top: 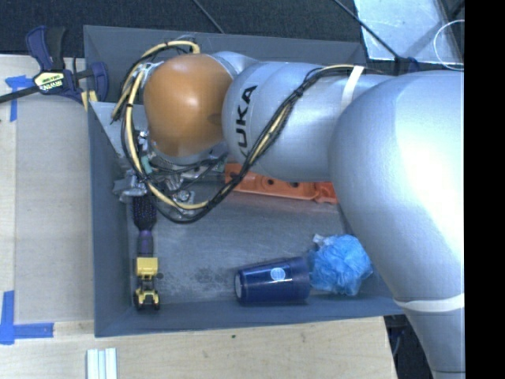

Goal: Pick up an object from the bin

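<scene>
Grey bin (106, 235): orange wrist cover (185, 101) hides gripper (158, 184) at upper-left corner, open or closed cannot tell. Black bristly brush (144, 212) just below, top end tucked under gripper. Orange holed strip (276, 188) part-hidden by arm. Yellow toy truck (146, 280), dark blue cylinder (272, 284), blue puff (341, 264) along bottom wall.

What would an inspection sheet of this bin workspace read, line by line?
Surface: grey bin floor, bare mid-bin.
Job's things: yellow toy vehicle and dark ridged piece by the left wall, nearest the pincer.
Clutter: dark blue cylinder on its side, touching blue puff; orange flat piece partly under the arm.
Pincer: under orange wrist cover, state unclear.
Cables: yellow and black loops round the cover.
Surroundings: dark floor beyond.
</scene>
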Robot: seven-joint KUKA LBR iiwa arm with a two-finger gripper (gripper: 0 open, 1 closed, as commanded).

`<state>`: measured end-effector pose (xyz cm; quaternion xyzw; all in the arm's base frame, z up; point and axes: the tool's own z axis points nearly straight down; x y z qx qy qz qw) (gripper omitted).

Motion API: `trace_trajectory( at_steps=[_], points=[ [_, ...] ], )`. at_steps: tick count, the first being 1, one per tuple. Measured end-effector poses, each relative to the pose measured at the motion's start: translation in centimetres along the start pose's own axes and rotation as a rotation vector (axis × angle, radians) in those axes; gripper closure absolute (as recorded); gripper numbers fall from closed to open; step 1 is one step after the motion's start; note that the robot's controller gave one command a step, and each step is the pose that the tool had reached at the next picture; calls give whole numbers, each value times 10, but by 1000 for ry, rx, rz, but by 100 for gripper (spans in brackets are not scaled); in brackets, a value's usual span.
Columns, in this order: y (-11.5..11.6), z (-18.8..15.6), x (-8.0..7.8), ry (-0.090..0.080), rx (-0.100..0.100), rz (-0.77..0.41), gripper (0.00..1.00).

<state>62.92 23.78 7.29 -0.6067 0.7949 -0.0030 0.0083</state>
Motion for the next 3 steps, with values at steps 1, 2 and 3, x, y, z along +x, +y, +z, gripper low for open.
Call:
trace_trajectory(
  at_steps=[1, 2, 3],
  points=[
    [0, 0, 1, -3, -7, 54, 100],
    [-1, 1, 2, -2, -8, 65, 100],
    [0, -21, 2, 0, -11, 65, 100]
  ],
)
